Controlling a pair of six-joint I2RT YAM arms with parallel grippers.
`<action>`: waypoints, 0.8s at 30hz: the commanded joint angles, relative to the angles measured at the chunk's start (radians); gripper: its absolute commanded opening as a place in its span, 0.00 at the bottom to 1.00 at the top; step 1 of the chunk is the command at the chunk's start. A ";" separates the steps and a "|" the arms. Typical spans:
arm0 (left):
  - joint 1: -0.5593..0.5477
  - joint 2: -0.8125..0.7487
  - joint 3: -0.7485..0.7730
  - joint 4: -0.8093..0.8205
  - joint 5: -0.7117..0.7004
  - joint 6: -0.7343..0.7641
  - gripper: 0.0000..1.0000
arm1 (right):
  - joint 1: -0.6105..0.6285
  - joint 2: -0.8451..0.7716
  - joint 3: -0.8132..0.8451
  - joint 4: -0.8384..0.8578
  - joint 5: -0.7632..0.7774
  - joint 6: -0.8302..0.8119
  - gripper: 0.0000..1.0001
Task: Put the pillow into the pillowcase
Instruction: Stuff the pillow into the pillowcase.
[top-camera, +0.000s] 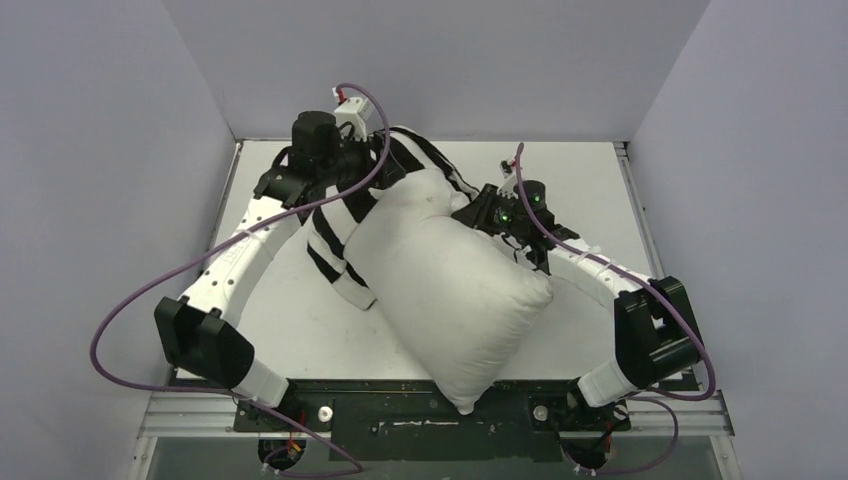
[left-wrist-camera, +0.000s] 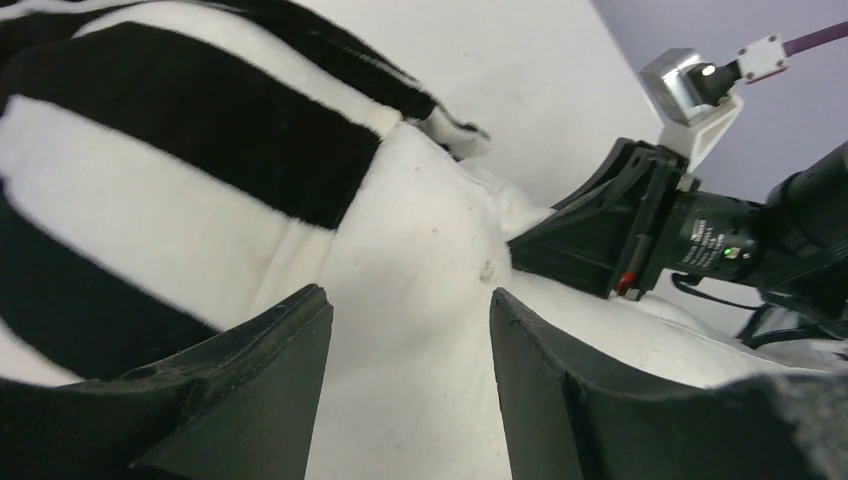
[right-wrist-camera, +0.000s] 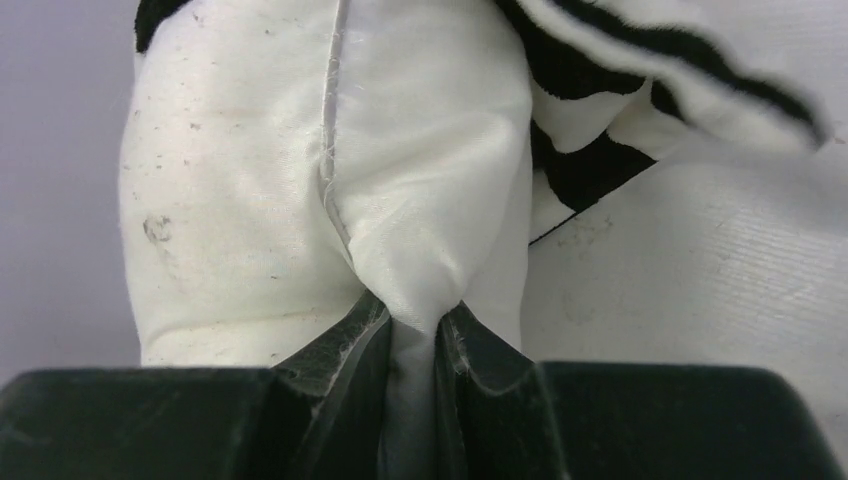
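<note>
From above, the pillow lies slantwise across the table, one corner over the near edge, its far end tucked into the bunched striped pillowcase. My left gripper hangs over that case at the far left; my right gripper meets the pillow's far right side. Through my left wrist, the jaws stand apart with nothing between them, above white pillow cloth and stripes. Through my right wrist, the jaws pinch a fold of the pillow.
</note>
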 joint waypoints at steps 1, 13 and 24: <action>0.005 -0.122 -0.062 -0.016 -0.218 0.159 0.56 | 0.007 -0.003 0.052 0.159 -0.090 -0.046 0.00; 0.007 0.027 -0.173 0.218 -0.218 0.265 0.62 | 0.007 -0.033 0.083 0.139 -0.083 -0.112 0.12; 0.004 0.012 -0.295 0.457 -0.135 0.264 0.00 | -0.005 -0.155 0.177 -0.158 0.105 -0.243 0.70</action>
